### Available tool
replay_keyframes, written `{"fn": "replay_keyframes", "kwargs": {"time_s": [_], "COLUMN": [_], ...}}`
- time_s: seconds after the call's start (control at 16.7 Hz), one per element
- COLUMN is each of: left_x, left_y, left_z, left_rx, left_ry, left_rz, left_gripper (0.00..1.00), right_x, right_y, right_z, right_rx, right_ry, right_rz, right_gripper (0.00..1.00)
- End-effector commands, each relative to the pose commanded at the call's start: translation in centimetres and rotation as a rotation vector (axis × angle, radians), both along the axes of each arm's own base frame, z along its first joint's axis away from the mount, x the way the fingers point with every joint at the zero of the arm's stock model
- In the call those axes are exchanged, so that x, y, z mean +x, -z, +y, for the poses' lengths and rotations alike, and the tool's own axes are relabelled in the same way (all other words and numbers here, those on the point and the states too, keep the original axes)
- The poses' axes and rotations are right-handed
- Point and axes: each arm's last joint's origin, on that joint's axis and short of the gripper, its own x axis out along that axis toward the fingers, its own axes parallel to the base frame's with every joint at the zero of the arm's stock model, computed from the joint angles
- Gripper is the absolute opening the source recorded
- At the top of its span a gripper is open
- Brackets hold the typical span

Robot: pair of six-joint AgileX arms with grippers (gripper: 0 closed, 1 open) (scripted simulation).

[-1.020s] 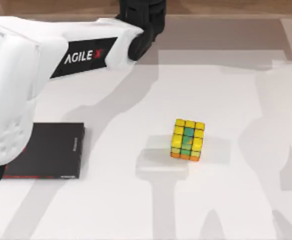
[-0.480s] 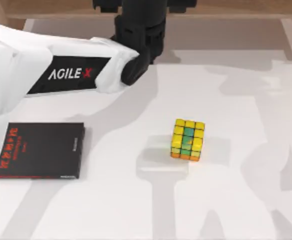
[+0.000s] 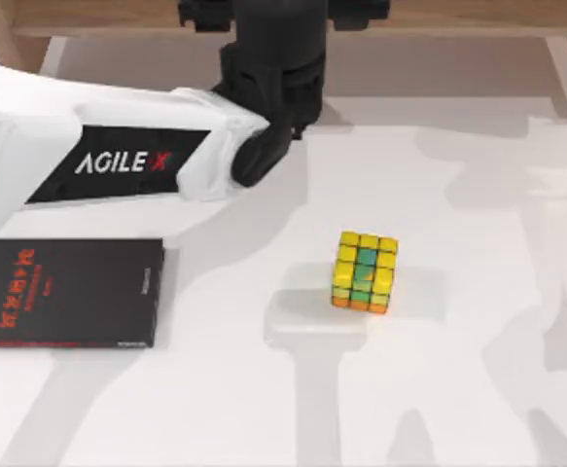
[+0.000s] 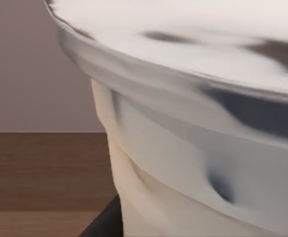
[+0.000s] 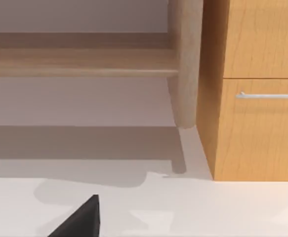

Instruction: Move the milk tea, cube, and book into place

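Observation:
The cube (image 3: 365, 271), mostly yellow with green squares and an orange side, stands alone on the white table (image 3: 439, 389), right of centre. My left arm (image 3: 137, 161) reaches across to the table's back edge, where its black wrist (image 3: 273, 58) hangs. In the left wrist view the milk tea (image 4: 183, 148), a cream cup with a white lid, sits pressed close in the left gripper, with wood behind it. The book is at the table's left edge. A dark fingertip (image 5: 82, 219) of my right gripper shows in the right wrist view, low over the table.
The black book with red lettering (image 3: 69, 292) lies flat at the table's left edge. A wooden shelf (image 3: 458, 15) runs along the back. A wooden cabinet (image 5: 257, 98) with a metal drawer handle (image 5: 269, 95) stands beside a wooden leg (image 5: 185, 64).
My left arm has swung away from the black book, uncovering the book's red lettering. The cube has not moved.

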Motion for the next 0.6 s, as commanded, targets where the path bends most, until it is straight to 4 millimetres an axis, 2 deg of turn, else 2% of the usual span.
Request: {"fn": "replay_keyframes", "kwargs": {"time_s": [0.18,0.3,0.42,0.6], "left_x": [-0.5,-0.8,-0.9,-0.9], "left_y": [-1.3,-1.8,-1.8,-1.0], "left_z": [0.7,2.2,5.0,11.1], "left_rx": [-0.033,-0.049,-0.052,-0.038], "left_ry": [0.056,0.121,0.184,0.257], "left_rz": [-0.034,-0.052,-0.060,-0.060], "left_gripper": [0.00,0.00,0.00,0.00], "right_x": [0.0,0.0,0.0,0.0], "right_y": [0.0,0.0,0.0,0.0], "right_z": [0.0,0.0,0.0,0.0], "right_rx": [0.000,0.000,0.000,0.000], "right_ry": [0.000,0.000,0.000,0.000], "right_rz": [0.000,0.000,0.000,0.000], "right_gripper": [1.00,1.00,1.00,1.00]}}
